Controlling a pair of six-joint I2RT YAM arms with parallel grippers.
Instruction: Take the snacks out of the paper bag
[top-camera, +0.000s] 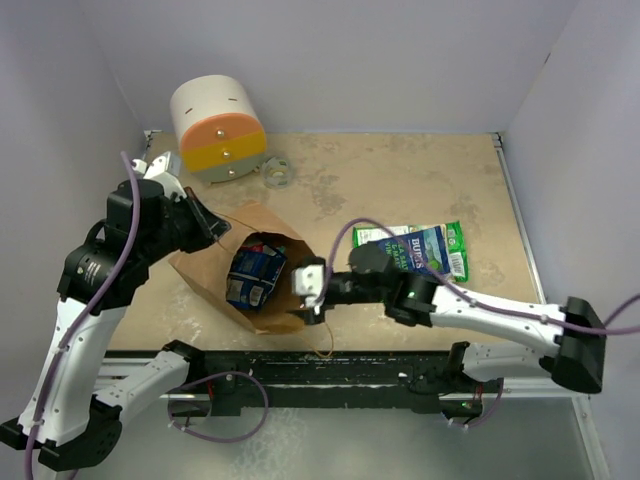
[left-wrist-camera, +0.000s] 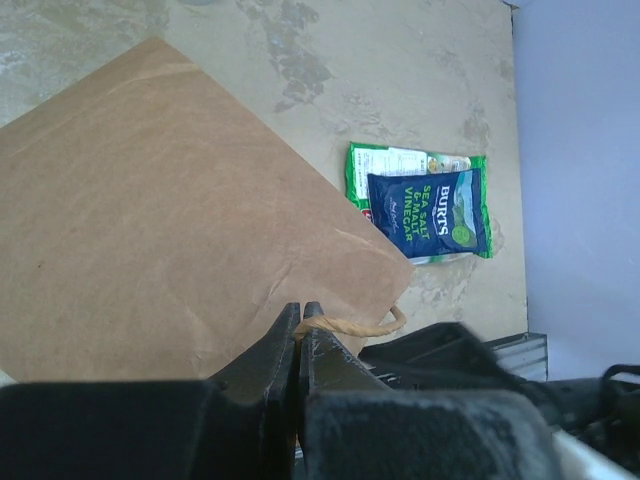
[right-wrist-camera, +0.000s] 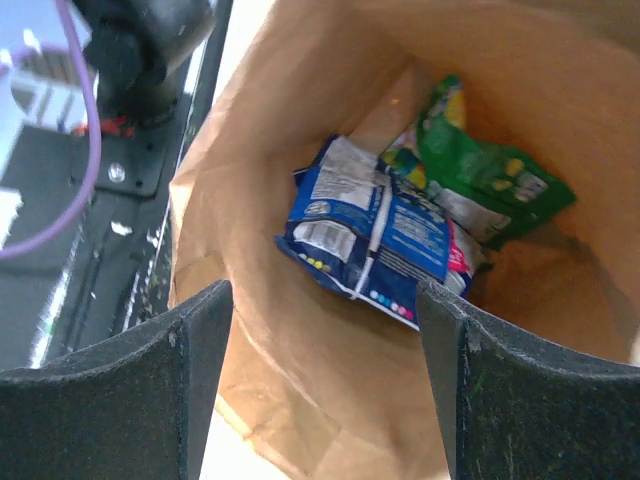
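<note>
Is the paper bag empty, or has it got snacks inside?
Not empty. The right wrist view looks into the paper bag and shows a blue packet and a green packet lying inside.

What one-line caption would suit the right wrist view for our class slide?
Open right gripper poised at the paper bag mouth; blue snack packet and green snack packet inside.

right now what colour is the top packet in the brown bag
The flat shiny packet is dark blue and white; clearest in right wrist view.
</note>
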